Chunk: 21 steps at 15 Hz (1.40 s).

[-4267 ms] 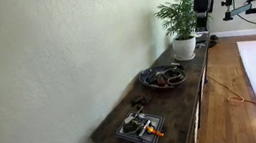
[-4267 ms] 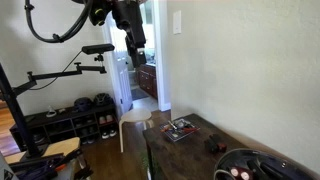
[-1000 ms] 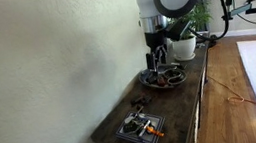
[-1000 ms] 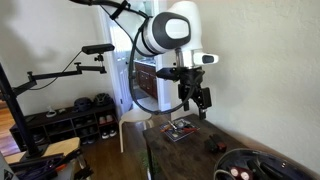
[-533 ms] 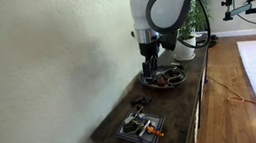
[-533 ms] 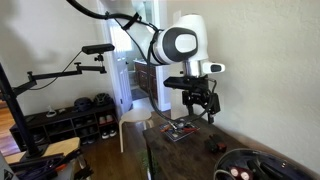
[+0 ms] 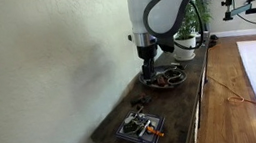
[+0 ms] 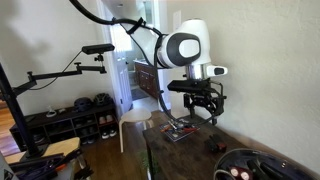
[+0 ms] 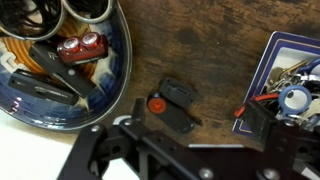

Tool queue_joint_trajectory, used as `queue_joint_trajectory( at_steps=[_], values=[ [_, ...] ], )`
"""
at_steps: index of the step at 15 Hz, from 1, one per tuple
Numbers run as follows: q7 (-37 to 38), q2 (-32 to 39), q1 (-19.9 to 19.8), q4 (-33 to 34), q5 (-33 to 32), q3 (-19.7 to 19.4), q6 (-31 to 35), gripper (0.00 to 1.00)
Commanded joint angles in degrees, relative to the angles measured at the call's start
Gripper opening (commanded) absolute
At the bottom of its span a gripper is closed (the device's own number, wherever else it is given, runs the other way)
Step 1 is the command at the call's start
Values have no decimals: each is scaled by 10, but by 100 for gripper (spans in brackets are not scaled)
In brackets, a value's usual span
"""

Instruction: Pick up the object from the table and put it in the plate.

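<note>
Small black blocky object with a round orange-red button (image 9: 170, 106) lies flat on the dark brown wooden table (image 9: 205, 40), between the round, shallow, dark blue plate (image 9: 40, 103) and the square dark tray with orange pieces (image 9: 262, 60), touching neither. The wrist view best shows its shape and button. In one exterior view it is only a small dark spot on the tabletop (image 7: 139, 102) (image 8: 213, 146).

The black Robotiq gripper (image 9: 178, 140) hangs above the table. Its fingers are spread wide in the wrist view, with the object seen in the gap between them, and they grip nothing.

In an exterior view the gripper (image 7: 149, 71) appears near the plate's (image 7: 175, 79) edge, with the tray (image 7: 127, 132) well apart at the near end of the table. That view also shows a green palm-like plant in a white pot (image 7: 182, 23) beyond the plate.

In an exterior view from the opposite end, the gripper (image 8: 203, 113) hangs above the table near the tray (image 8: 182, 130), and the plate (image 8: 250, 160) is partly cut off at the bottom edge. The wrist view shows the plate already holding several small items.
</note>
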Motion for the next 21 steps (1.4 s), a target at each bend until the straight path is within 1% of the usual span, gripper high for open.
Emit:
queue_joint_trajectory(
  at_steps=[1,3,7,14,21],
  values=[
    [-2,0,2,1,2,-2,-1,100],
    [-2,5,3,4,0,-3,1,100],
    [-23,45,-3,33,-6,-4,7,100],
    [-79,104,-9,91,-12,1,5,100],
    [-123,146,-17,118,-10,7,13,100]
  ],
)
